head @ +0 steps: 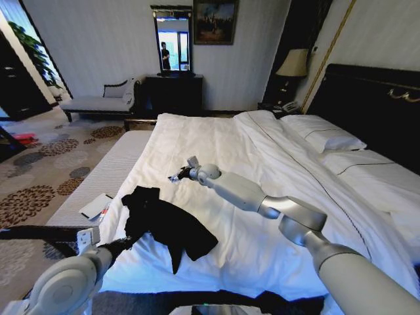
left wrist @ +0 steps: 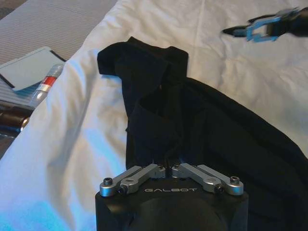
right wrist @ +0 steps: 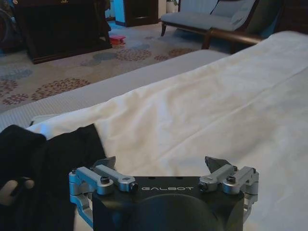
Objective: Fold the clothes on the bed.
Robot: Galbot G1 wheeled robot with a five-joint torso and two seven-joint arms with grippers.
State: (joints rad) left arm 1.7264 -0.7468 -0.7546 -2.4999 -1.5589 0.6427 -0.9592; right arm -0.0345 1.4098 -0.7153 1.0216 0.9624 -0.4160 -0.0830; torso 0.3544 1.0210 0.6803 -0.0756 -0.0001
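The clothes [head: 167,223] are a small black top lying crumpled on the white duvet of the bed [head: 262,157], near its left edge. My left gripper [head: 130,243] is at the garment's near left edge, and the left wrist view shows that gripper [left wrist: 168,168] shut on the black fabric [left wrist: 202,120]. My right gripper [head: 177,176] hovers over bare duvet just beyond the clothes. Its fingers stand wide apart and hold nothing in the right wrist view [right wrist: 162,163], where the clothes [right wrist: 53,154] lie off to one side. That same open gripper [left wrist: 260,28] shows farther off in the left wrist view.
A grey padded bench [head: 105,170] runs along the bed's left side with a flat tablet-like item [head: 97,205] and a small tube [left wrist: 47,84] on it. White pillows [head: 328,139] and a dark headboard [head: 374,111] are at the right. Patterned carpet [head: 39,177] lies beyond.
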